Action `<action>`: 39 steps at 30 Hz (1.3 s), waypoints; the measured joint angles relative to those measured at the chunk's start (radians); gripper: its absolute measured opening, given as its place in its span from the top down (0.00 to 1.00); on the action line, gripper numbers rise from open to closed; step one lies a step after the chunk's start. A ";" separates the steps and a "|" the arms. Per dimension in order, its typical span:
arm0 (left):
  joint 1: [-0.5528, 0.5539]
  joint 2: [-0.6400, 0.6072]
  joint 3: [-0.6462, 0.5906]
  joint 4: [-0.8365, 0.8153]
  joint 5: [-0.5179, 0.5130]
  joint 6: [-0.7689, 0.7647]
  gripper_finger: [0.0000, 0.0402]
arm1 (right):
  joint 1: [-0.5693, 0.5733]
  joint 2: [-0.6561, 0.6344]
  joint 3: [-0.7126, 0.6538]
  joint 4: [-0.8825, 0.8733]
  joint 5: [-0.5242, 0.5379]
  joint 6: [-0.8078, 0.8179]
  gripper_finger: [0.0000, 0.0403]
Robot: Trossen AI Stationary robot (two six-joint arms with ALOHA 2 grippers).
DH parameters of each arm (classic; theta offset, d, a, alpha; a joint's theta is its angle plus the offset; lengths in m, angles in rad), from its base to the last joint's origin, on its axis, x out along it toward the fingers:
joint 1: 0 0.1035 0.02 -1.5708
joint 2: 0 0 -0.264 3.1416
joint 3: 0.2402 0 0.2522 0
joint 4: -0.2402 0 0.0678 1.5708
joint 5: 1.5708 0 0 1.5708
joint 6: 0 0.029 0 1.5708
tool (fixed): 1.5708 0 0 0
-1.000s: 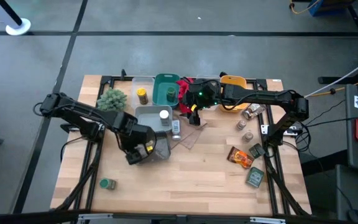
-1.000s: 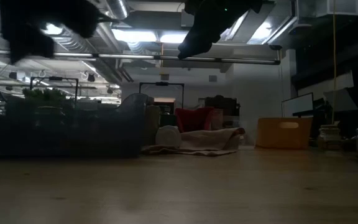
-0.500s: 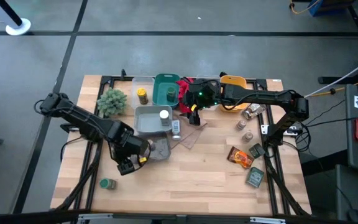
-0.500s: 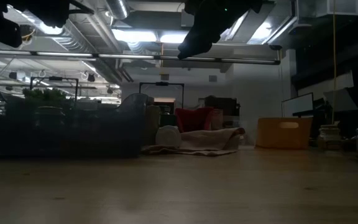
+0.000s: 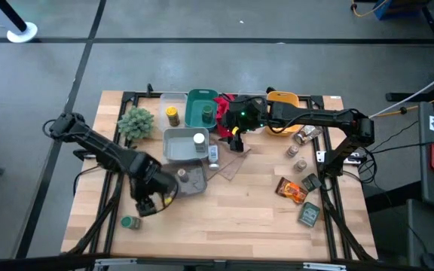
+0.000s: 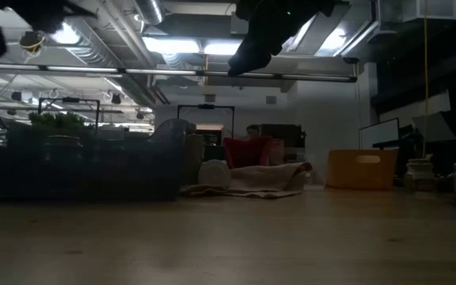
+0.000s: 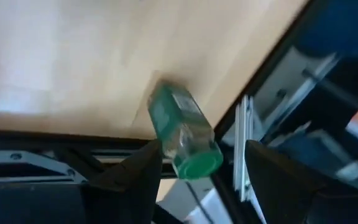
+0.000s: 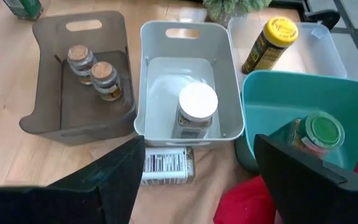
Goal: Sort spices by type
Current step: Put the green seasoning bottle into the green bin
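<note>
Nearest the front edge of the table (image 5: pixel 224 226), a green-lidded jar (image 5: pixel 129 222) lies on its side on the bare wood at the front left corner. The left gripper (image 5: pixel 146 205) hangs just above and beside it, fingers spread and empty; its wrist view shows the jar between the two dark fingers (image 7: pixel 135 177) without either one touching it.

Behind that, a dark grey bin (image 8: pixel 73 118) holds two small tan-lidded jars (image 8: pixel 95 79) standing side by side. Over on the right side lie an orange-brown packet (image 5: pixel 292 189) and, closer to the front, a dark green packet (image 5: pixel 310 215), with a few small jars (image 5: pixel 297 156) standing loose on the wood behind them.

Next back, a pale grey bin (image 8: pixel 188 81) touches the dark one and holds one white-lidded jar (image 8: pixel 194 109). Another jar (image 8: pixel 166 165) lies flat on the brown cloth (image 5: pixel 228 167) just outside that bin.

The right gripper (image 5: pixel 234 134) hovers over the cloth near the bins, fingers wide apart and holding nothing.

Farthest back stand a row of containers: a clear bin (image 8: pixel 325 46) with a yellow-lidded jar (image 8: pixel 267 43), a teal bin (image 8: pixel 291 118) with a green-lidded jar (image 8: pixel 316 134), and an orange bin (image 5: pixel 283 102) partly hidden by the right arm. A red cloth (image 8: pixel 244 202) lies against the teal bin, and a small bushy green plant (image 5: pixel 136 120) sits at the left end of the row.
</note>
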 joint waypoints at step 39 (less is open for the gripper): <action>-0.433 0.000 0.000 0.077 -0.241 -0.186 0.47 | 0.001 0.000 0.000 -0.027 0.000 0.000 0.25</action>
